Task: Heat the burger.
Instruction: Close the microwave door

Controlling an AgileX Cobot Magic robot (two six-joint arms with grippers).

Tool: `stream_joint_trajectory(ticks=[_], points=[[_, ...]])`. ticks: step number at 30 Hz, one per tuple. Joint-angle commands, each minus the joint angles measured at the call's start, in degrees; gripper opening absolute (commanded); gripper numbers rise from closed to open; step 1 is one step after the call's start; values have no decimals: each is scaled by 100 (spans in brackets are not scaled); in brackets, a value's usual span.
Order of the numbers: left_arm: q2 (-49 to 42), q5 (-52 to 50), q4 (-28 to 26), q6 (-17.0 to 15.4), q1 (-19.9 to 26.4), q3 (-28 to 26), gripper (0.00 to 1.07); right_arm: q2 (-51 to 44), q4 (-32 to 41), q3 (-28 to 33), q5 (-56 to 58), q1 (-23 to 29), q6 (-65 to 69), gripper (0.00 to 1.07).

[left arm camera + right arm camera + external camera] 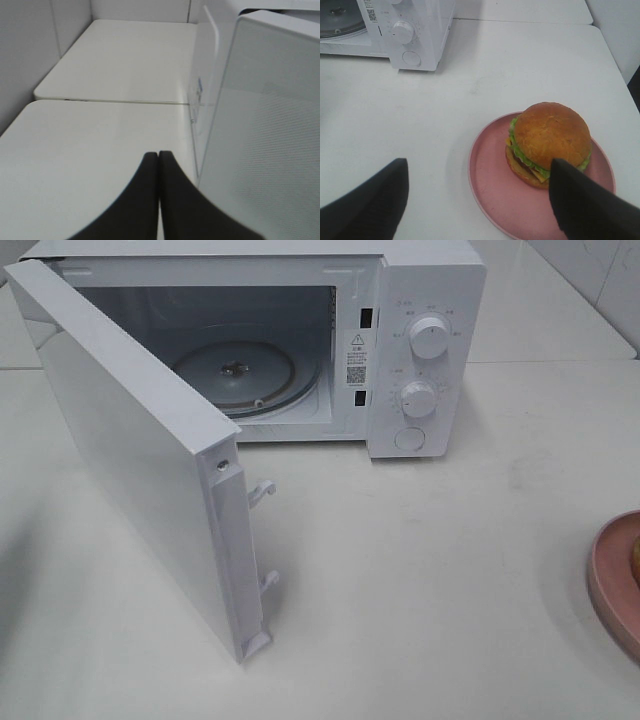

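White microwave (300, 340), upper centre of the high view: I logged its door (140, 460) swung wide open toward the lower left, two latch hooks showing on its free edge. Inside, the glass turntable (240, 375) lay bare. Two dials (430, 337) and a round button sat on the panel at the right of the cavity.

White table (420, 580): filled the rest of that view.

Pink plate (495, 190): lower right of the right wrist view; only its rim showed at the right edge of the high view, well apart from the microwave.

Burger (549, 142): upright on the plate, toward its far side; golden bun on top, lettuce and cheese at the edge.

Right gripper (480, 200): fingers (370, 205) spread wide, one above bare table, the other overlapping the plate and the burger's near edge in the frame; I could not tell any contact.

Left gripper (158, 200): fingers pressed together, holding nothing, just beside the door's face.
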Motion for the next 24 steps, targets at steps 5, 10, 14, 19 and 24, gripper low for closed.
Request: stream_joint_trajectory(ticks=[5,10,14,19,24], points=[[808,-1129,-120,-115,-802,-46,0,-178,6,17,-40,-46,-74,75],[1232,-1209,-539,344,-1427,-241,0,-178,6,17,-40,-46,-74,75],[1604,-1495,-728,338,-1851,-344,0,-178,6,17,-40,-46,-74,75],[1874,-1639,-859,338,-2194,-470,0,-178,6,17,-40,-46,-74,75],[2040,-1662,-1089,338,-2435,-602,0,-178,6,17,-40,-46,-74,75]])
